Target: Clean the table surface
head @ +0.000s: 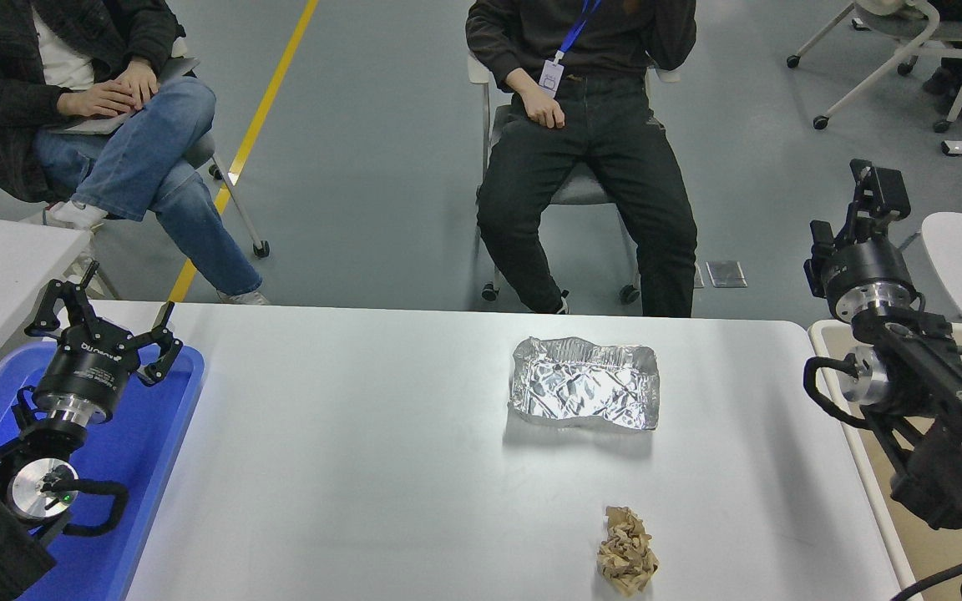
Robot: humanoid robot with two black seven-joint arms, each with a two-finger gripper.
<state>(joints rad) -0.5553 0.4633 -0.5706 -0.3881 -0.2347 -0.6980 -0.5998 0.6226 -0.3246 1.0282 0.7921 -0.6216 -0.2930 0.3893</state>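
Your wide white surface [364, 467] fills the near and middle part of the view, running from the blue tray [147, 467] at its left edge to a rounded corner at the far right. Two things lie on it. A crumpled foil tray [585, 384] sits right of centre, toward the far edge, its shiny bottom facing up. A wad of crumpled brown paper [627, 551] lies nearer to you, close to the near edge and a little right of the foil tray, well apart from it.

Your left hand [101, 313] is parked at the lower left, over the far end of the blue tray, with its fingers spread wide and nothing between them. Its arm runs back to the bottom left corner.

Your right hand [873, 188] is raised beyond the far right corner of the surface, over the floor, pointing away from you. You see only its back from here, but it is open. Its arm comes in from the lower right and passes over a beige tray-like rim [832, 367] just beside the surface's right edge. Neither hand touches the foil tray or the paper.

At the far side two people sit on chairs, one in jeans [155, 159] at the left, one in dark trousers [589, 167] behind the foil tray, hand resting on the lap.
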